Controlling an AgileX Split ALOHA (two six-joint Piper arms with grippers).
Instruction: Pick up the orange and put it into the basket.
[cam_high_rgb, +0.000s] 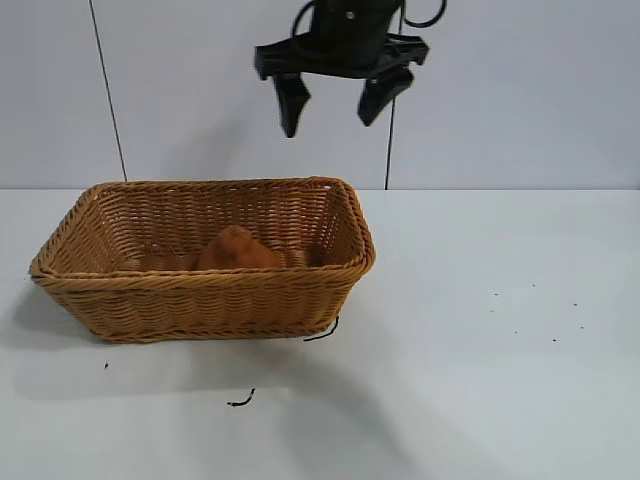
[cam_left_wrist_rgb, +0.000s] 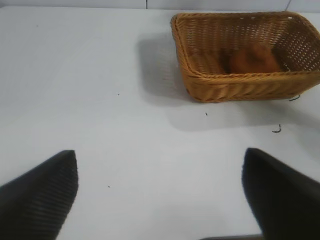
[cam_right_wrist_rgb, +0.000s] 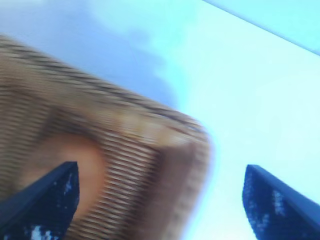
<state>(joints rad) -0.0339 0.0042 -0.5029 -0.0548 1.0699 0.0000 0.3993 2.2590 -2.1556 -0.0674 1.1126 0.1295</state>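
Note:
The orange (cam_high_rgb: 237, 250) lies inside the wicker basket (cam_high_rgb: 200, 300), on its floor near the middle. My right gripper (cam_high_rgb: 333, 110) hangs open and empty high above the basket's right half. In the right wrist view the orange (cam_right_wrist_rgb: 75, 155) shows below one finger, with the basket's corner rim (cam_right_wrist_rgb: 195, 165) between the open jaws of that gripper (cam_right_wrist_rgb: 160, 200). My left gripper (cam_left_wrist_rgb: 160, 200) is open and empty over bare table, well away from the basket (cam_left_wrist_rgb: 240, 85), with the orange (cam_left_wrist_rgb: 252, 60) visible inside. The left arm is out of the exterior view.
The basket stands on a white table (cam_high_rgb: 500, 380). Small black scraps lie in front of it (cam_high_rgb: 240, 401) and at its front right corner (cam_high_rgb: 322, 333). A thin black cable (cam_high_rgb: 108, 90) runs down the back wall.

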